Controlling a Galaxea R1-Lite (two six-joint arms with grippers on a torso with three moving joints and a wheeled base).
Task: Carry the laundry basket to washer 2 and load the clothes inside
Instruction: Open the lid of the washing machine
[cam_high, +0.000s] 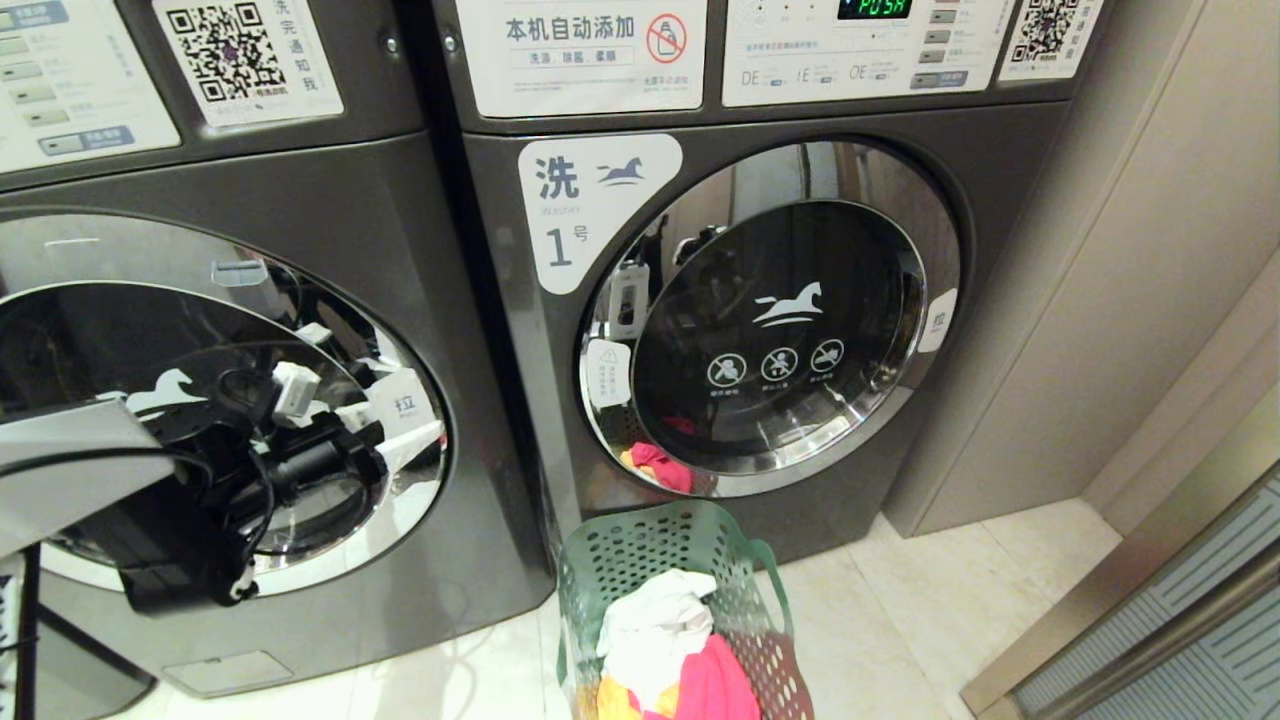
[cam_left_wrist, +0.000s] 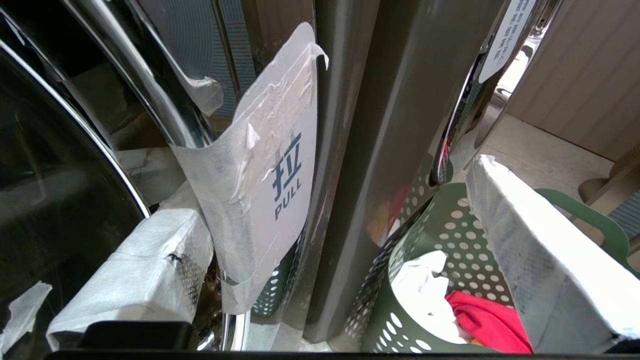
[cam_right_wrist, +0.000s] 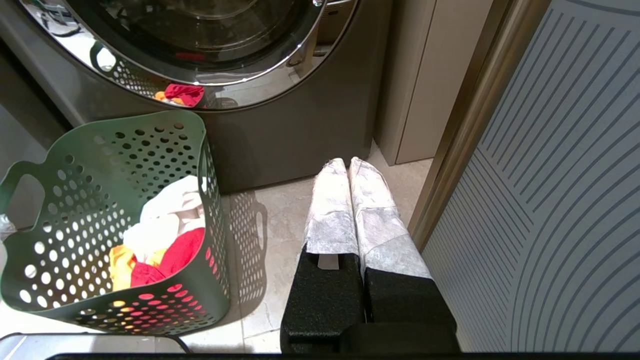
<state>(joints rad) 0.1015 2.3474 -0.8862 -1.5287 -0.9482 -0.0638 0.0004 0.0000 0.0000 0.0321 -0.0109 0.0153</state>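
Two wrist views split the work, left gripper (cam_left_wrist: 320, 240) jaws wide beside PULL sticker (cam_left_wrist: 280, 175), right gripper (cam_right_wrist: 348, 172) jaws closed empty.

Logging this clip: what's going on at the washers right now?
The left gripper is open at the PULL tab on the door of the left-hand washer, which is shut. The laundry basket stands on the floor in front of the right-hand washer, the clothes inside it. The right gripper hangs shut beside it.
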